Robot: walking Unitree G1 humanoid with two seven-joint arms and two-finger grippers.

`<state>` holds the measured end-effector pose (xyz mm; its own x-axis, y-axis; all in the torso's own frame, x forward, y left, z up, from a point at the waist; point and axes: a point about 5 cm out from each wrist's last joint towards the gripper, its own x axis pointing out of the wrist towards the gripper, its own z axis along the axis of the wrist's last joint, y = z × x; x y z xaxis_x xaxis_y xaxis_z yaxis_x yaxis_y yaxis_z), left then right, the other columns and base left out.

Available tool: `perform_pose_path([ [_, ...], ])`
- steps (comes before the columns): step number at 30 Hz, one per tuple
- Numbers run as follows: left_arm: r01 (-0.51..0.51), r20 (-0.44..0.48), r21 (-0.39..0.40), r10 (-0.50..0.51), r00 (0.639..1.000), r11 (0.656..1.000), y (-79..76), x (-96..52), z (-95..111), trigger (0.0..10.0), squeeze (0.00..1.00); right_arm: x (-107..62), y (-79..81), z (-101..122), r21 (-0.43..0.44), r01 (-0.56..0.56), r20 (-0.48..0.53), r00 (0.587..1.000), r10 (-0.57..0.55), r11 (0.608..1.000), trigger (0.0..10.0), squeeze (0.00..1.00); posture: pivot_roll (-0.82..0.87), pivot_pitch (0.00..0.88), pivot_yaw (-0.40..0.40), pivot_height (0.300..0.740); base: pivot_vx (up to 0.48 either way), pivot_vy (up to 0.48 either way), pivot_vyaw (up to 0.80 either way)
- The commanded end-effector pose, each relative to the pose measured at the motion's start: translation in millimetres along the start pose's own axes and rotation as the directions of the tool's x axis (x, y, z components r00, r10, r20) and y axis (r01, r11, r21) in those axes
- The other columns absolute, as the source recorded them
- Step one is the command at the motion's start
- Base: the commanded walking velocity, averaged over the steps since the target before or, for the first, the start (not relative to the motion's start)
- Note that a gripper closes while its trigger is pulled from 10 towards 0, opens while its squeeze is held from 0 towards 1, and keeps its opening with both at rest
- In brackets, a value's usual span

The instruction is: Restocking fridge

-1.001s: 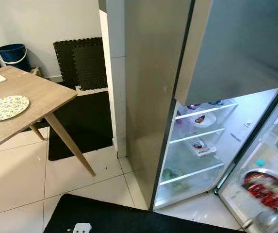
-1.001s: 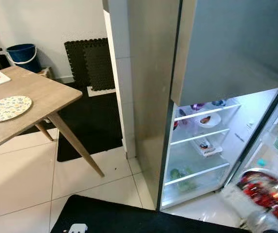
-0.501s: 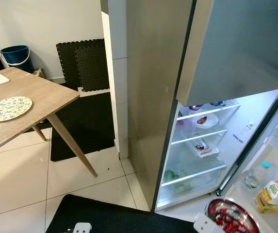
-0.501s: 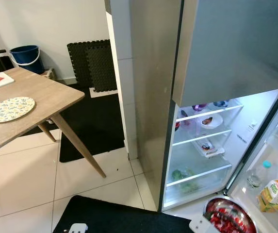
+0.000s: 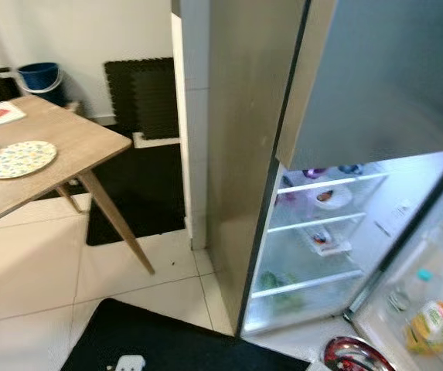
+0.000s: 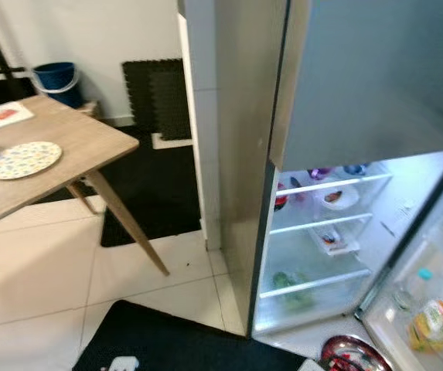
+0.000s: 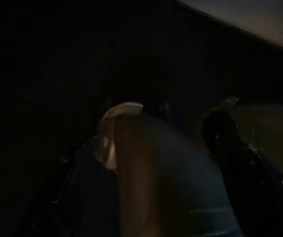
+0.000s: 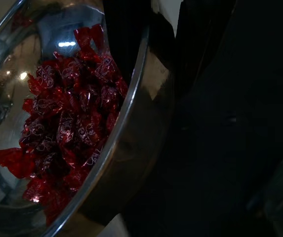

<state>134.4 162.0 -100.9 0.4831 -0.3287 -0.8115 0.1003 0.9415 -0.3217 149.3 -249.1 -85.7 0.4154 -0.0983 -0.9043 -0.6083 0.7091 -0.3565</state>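
Note:
The steel fridge (image 5: 244, 154) stands with its lower door swung out to the right, and its lit shelves (image 5: 314, 224) hold a plate, a packet and greens. A juice carton (image 5: 431, 325) and a water bottle (image 5: 403, 292) sit in the door shelves. At the bottom edge, below the door, shows the rim of a steel bowl (image 6: 352, 352) of red wrapped sweets (image 8: 67, 123). My right gripper (image 8: 146, 49) is shut on the bowl's rim (image 8: 131, 89), one black finger inside and the other outside. The left wrist view is very dark.
A wooden table (image 5: 66, 174) stands at the left with a patterned plate (image 5: 20, 158) on it. A blue bucket (image 5: 39, 77) and black foam mats (image 5: 140, 97) lie by the far wall. A black mat (image 5: 151, 340) covers the tiled floor in front of me.
The bowl of sweets has come down and to the left, from in front of the door shelves to the bottom edge of view. The camera has shifted slightly.

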Motion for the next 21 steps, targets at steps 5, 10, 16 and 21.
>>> perform_pose_path([
  [5, 0.008, -0.013, -0.009, -0.008, 1.000, 1.000, -3.2, 1.2, -2.3, 10.0, 0.00, 0.6, -5.5, 8.4, -0.006, 0.023, 0.029, 0.999, -0.022, 1.000, 10.0, 0.00, -0.06, 0.000, -0.008, 0.740, 0.000, -0.426, 0.78],
  [10, 0.008, -0.011, -0.009, -0.008, 1.000, 1.000, -3.3, 1.4, -1.5, 10.0, 0.00, 0.7, -5.5, 8.6, -0.010, 0.036, 0.029, 0.999, -0.036, 0.999, 10.0, 0.00, -0.06, 0.000, -0.007, 0.740, 0.000, -0.366, 0.31],
  [16, -0.002, -0.012, -0.006, 0.002, 1.000, 1.000, -2.5, 1.0, -2.3, 10.0, 0.00, 0.9, -3.3, 7.8, -0.024, 0.032, 0.022, 0.999, -0.031, 0.999, 10.0, 0.00, -0.06, 0.000, -0.007, 0.740, 0.000, -0.096, 0.00],
  [21, -0.008, -0.011, -0.004, 0.008, 1.000, 1.000, -2.2, 1.0, -2.3, 10.0, 0.00, 0.9, -1.6, 6.7, -0.027, 0.027, 0.017, 0.999, -0.027, 0.999, 10.0, 0.00, -0.06, 0.001, -0.007, 0.740, 0.000, 0.000, 0.00],
])
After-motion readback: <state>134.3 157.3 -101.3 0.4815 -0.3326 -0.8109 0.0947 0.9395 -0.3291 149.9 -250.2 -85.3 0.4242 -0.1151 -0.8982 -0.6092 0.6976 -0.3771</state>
